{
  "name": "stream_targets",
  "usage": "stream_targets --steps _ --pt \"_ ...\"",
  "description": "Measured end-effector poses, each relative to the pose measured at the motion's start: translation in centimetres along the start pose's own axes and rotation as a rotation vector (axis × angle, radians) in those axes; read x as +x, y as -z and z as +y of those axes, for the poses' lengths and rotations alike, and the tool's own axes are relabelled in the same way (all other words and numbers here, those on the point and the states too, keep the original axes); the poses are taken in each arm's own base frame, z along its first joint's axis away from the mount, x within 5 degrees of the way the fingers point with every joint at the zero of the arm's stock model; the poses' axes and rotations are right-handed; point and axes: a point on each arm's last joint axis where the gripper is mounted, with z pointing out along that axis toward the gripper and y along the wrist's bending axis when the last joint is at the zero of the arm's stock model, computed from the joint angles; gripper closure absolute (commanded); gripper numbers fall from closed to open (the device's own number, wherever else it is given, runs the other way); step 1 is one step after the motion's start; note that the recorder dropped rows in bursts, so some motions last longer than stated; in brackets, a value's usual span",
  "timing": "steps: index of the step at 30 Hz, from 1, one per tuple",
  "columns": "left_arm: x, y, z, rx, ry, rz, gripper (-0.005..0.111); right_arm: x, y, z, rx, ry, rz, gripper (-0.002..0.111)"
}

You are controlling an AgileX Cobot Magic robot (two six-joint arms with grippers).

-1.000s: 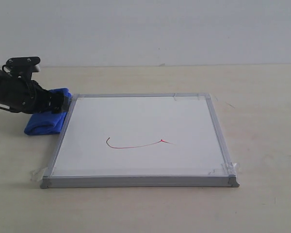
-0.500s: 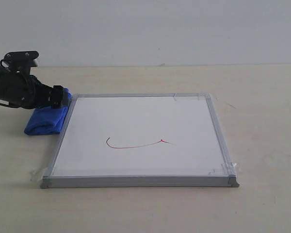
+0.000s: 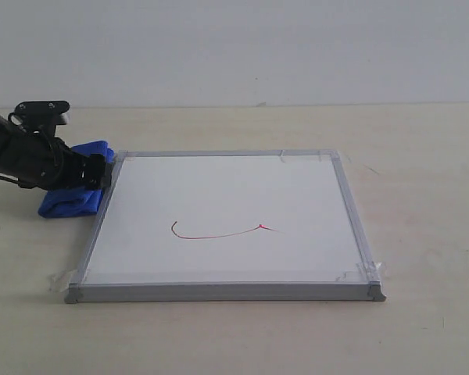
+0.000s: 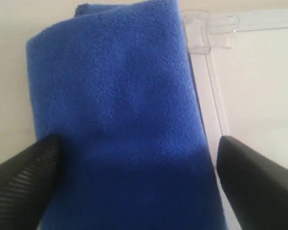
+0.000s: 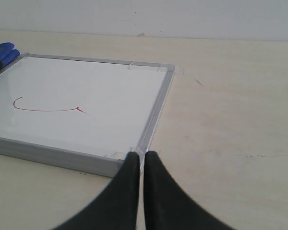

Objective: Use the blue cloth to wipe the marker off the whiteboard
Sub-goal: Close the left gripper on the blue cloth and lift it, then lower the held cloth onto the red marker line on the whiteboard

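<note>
The blue cloth lies rolled on the table against the whiteboard's far left edge. My left gripper is low over it, open. In the left wrist view the cloth fills the gap of the gripper, with one finger at each side of the roll and the board frame next to it. The red marker line curves across the board's middle. In the right wrist view my right gripper is shut and empty, near a corner of the board, with the marker line in sight.
The board sits taped at its corners on a bare beige table. A white wall stands behind. The right arm is outside the exterior view.
My left gripper rose slightly, then came lower over the cloth, jaws still wide. Cloth, board and marker line have not moved.
</note>
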Motion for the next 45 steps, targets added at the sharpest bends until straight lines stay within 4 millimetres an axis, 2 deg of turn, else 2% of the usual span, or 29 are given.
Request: stream_targets --steps 3,7,8,11,19,22,25,29,31,35,36,38,41,42,45 --pt "0.0 0.0 0.0 0.0 0.0 0.0 0.036 0.0 0.0 0.0 0.0 0.0 0.0 0.108" --pt "0.0 -0.1 0.1 -0.012 0.0 -0.006 0.07 0.0 0.0 0.0 0.0 0.0 0.0 0.108" --pt "0.0 -0.1 0.1 -0.012 0.0 -0.006 0.081 0.0 0.0 0.0 0.0 0.0 0.0 0.108" --pt "0.0 -0.1 0.1 -0.012 0.0 -0.006 0.102 0.0 0.0 0.0 0.0 0.0 0.0 0.108" --pt "0.0 0.0 0.1 -0.01 -0.02 -0.004 0.102 0.0 0.0 0.0 0.0 0.0 0.0 0.108" --pt "-0.4 0.7 -0.1 0.007 -0.052 -0.009 0.102 0.0 0.0 0.0 0.0 0.0 0.0 0.108" --pt "-1.3 2.3 -0.6 0.045 -0.076 -0.024 0.102 0.0 0.0 0.0 0.0 0.0 0.0 0.108" --pt "-3.3 5.8 -1.8 0.092 -0.12 -0.095 0.102 0.0 0.0 0.0 0.0 0.0 0.0 0.108" --pt "-4.0 7.5 -3.0 0.129 -0.19 -0.119 0.102 0.0 0.0 0.0 0.0 0.0 0.0 0.108" --pt "-4.0 9.3 -5.9 0.201 -0.388 -0.118 0.102 0.0 0.0 0.0 0.0 0.0 0.0 0.108" --pt "-3.7 9.4 -7.4 0.229 -0.45 -0.105 0.102 0.0 0.0 0.0 0.0 0.0 0.0 0.108" --pt "-3.1 9.0 -8.2 0.249 -0.484 -0.08 0.102 0.0 0.0 0.0 0.0 0.0 0.0 0.108" --pt "-1.5 7.6 -8.0 0.257 -0.477 -0.014 0.102 0.0 0.0 0.0 0.0 0.0 0.0 0.108" --pt "-0.2 6.7 -7.9 0.262 -0.47 0.036 0.102 0.0 0.0 0.0 0.0 0.0 0.0 0.108" --pt "1.7 5.3 -7.7 0.27 -0.472 0.109 0.102 0.0 0.0 0.0 0.0 0.0 0.0 0.108"
